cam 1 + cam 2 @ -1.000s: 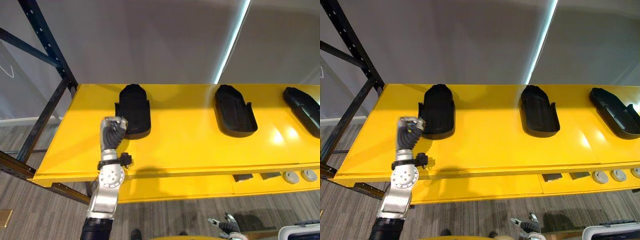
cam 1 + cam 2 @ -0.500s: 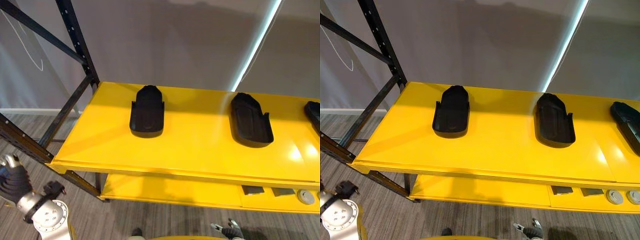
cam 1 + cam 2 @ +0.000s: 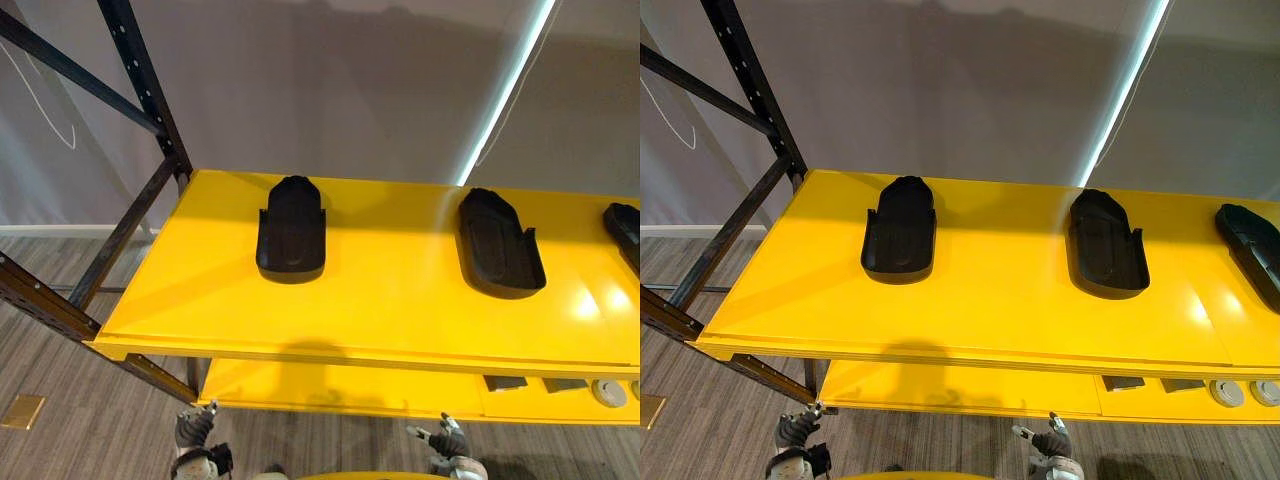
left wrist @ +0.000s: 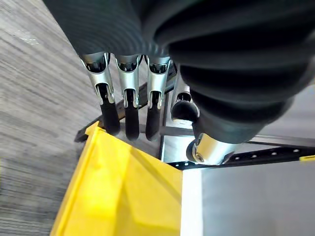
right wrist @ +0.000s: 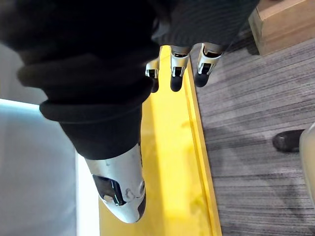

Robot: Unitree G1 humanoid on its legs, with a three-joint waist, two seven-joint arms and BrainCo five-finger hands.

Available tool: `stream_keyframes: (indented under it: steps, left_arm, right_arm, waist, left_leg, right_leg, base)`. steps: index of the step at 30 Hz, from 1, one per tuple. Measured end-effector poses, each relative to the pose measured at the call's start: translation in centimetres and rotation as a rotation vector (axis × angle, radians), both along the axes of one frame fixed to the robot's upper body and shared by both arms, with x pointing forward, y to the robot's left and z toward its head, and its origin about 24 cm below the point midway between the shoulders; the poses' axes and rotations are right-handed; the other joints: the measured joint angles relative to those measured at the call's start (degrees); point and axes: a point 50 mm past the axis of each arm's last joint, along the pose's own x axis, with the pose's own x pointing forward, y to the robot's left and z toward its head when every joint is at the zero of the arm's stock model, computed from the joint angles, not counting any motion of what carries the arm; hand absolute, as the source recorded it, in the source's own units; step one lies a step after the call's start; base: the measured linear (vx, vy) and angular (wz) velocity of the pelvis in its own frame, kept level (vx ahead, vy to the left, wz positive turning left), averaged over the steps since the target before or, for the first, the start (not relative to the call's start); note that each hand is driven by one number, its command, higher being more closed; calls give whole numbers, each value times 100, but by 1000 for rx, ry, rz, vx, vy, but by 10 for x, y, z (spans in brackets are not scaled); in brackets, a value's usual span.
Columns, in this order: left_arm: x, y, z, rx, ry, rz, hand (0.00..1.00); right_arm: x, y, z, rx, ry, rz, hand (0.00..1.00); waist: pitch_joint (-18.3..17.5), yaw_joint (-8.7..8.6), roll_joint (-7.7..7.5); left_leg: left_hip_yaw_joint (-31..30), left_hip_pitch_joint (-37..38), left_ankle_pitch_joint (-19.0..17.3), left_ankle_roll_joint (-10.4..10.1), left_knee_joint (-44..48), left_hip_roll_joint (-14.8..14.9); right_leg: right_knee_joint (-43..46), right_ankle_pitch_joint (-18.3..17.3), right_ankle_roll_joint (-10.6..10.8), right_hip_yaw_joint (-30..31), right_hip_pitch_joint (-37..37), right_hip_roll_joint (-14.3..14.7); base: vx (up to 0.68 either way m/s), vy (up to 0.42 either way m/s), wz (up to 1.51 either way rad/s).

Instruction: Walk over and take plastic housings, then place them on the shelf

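A slim bright light strip (image 3: 505, 95) slants down the grey wall (image 3: 330, 90) and lays a pale sheen on the yellow shelf (image 3: 390, 300), with glare strongest toward its right end. The left black housing (image 3: 291, 228) casts no clear shadow at its near end. The floor (image 3: 60, 440) lies dimmer.

Left hand (image 3: 193, 430) and right hand (image 3: 447, 440) sit low over the floor (image 3: 60, 440), in front of the shelf's top deck (image 3: 400, 310). Left plastic housing (image 3: 291, 229) lies on the deck, ahead of the left hand and a bit to its right. Middle plastic housing (image 3: 499, 254) is on the deck ahead of the right hand, slightly right. Third plastic housing (image 3: 625, 225) is well right of the right hand. Lower deck (image 3: 330, 385) is under the top deck, just ahead of both hands. Small flat parts (image 3: 505, 382) and round discs (image 3: 608, 392) lie on it, right of the right hand. Rack upright (image 3: 140, 90) stands beyond and left of the left hand.
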Motion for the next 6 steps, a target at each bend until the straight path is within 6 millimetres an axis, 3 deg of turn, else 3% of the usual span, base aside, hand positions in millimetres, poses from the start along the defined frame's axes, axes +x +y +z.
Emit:
stream_keyframes:
  steps: [6]
  left_arm:
    - [-9, -9, -16, -41, 93, -22, 0]
  right_arm:
    - [-6, -2, -5, 0, 42, -6, 0]
  waist:
    - [30, -14, 84]
  left_leg:
    - [-69, 91, 64, 21, -127, -82]
  right_leg:
    - [-2, -12, 15, 2, -13, -11]
  base:
    - [4, 3, -1]
